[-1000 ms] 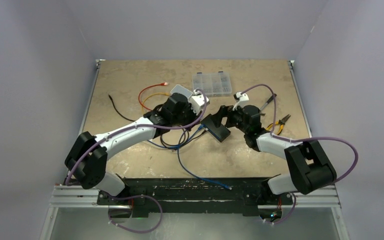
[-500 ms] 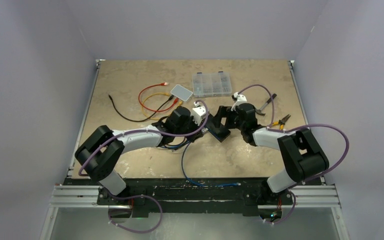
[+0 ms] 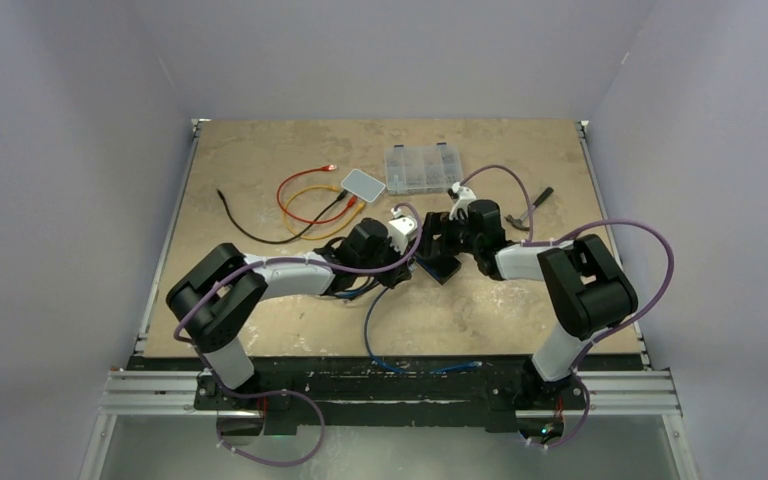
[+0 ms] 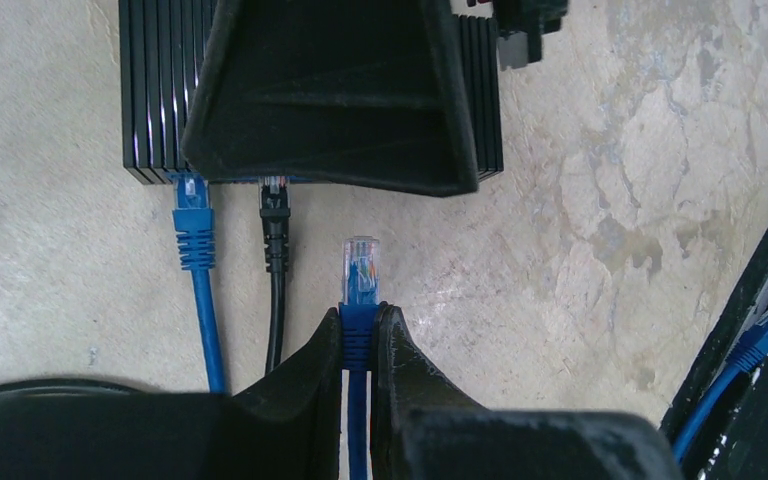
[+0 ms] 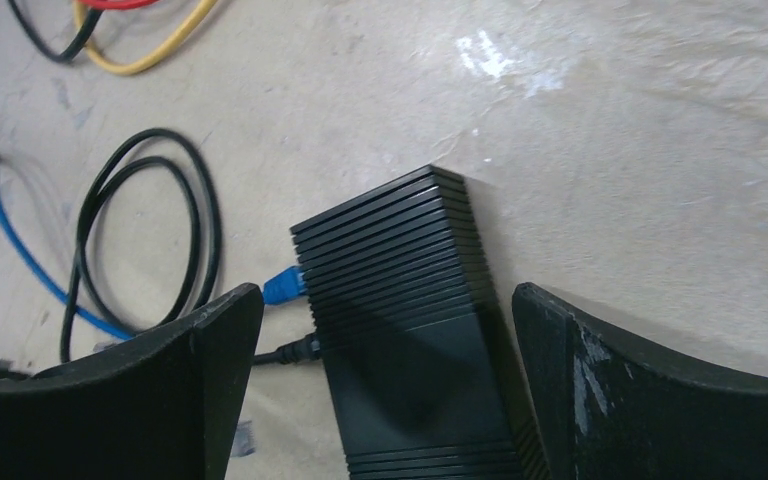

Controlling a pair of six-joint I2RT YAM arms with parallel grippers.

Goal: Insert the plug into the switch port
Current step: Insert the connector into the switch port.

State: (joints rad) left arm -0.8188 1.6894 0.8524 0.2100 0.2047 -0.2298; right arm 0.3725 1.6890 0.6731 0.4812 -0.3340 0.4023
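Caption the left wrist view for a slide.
Left claw grips the blue plug just short of the switch, beside a blue cable and a black cable already plugged in.

Two matching arms. Left arm and right arm: smooth white shell links between chunky, boxy black joint housings. White camera block at the left wrist, small white mount at the right wrist. Purple cable runs loose along the left arm. Second purple cable arcs wide off the right arm. Third purple cable loops below the base. Both bases bolted to a scuffed black plate over a silver aluminium rail. Left gripper fingers: matte black, tapering to narrow tips. Right gripper fingers: matte black, broad wedges, white scuffs on one.
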